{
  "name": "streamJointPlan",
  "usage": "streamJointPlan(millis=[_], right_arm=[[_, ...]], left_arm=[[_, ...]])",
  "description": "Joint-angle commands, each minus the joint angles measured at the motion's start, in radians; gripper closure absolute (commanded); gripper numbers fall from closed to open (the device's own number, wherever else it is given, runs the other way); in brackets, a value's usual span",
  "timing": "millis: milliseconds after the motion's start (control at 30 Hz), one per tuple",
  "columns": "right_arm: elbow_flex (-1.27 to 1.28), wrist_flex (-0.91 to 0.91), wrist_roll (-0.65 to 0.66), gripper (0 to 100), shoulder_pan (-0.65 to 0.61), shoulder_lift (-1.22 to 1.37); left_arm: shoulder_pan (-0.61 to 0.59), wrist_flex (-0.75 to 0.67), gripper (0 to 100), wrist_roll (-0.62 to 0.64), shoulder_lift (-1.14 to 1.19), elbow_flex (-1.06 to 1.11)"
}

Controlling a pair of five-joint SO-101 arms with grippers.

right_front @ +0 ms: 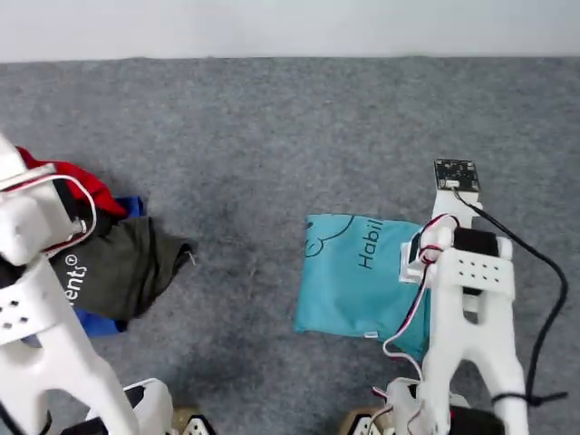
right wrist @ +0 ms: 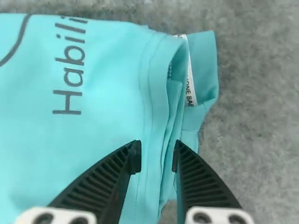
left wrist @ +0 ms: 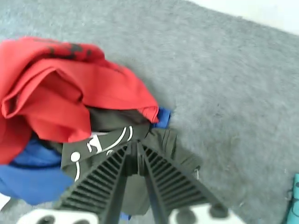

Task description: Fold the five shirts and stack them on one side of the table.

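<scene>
Grey desk (right_front: 272,127): at nine o'clock, left jaws closed and empty over the dark shirt (right_front: 127,263); at four, right jaws slightly parted astride a teal shirt (right wrist: 70,140) fold

Red shirt (left wrist: 70,88), dark shirt (left wrist: 112,135), jaws together

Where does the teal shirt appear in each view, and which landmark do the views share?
High view: the teal shirt lies folded right of centre, partly under the right arm.
Left wrist view: a teal sliver at the frame's edge, across the grey table cover from the shirt pile, probably it.
Right wrist view: close up, its hem edge between the fingertips of the right gripper.
Shared landmark: the grey table cover.
</scene>
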Motion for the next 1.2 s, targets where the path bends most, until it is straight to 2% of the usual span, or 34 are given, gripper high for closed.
streamJointPlan(millis=[0, 133, 433, 567, 767, 1000, 1167], right_arm=[[-0.057, -0.028, -0.012, 87.7, -0.002, 0.05], [-0.055, -0.061, -0.051, 87.7, -0.002, 0.111], [-0.055, -0.111, -0.051, 88.2, 0.013, 0.255], [-0.057, -0.111, -0.04, 99.2, 0.015, 0.257], [-0.055, -0.094, 0.06, 98.8, 0.073, 0.179], [-0.055, -0.099, 0.281, 98.8, 0.196, 0.101], [-0.055, -0.176, 0.318, 98.8, 0.217, 0.101]], left_arm=[[-0.021, 0.017, 99, -0.006, -0.054, 0.039], [-0.028, 0.017, 99, -0.006, -0.097, 0.084], [-0.028, 0.009, 99, -0.006, -0.163, 0.139], [-0.028, -0.005, 99, -0.003, -0.164, 0.16], [-0.023, -0.023, 99, -0.005, -0.163, 0.16], [-0.021, -0.086, 99, -0.005, -0.163, 0.16], [-0.021, -0.081, 99, -0.005, -0.163, 0.16]])
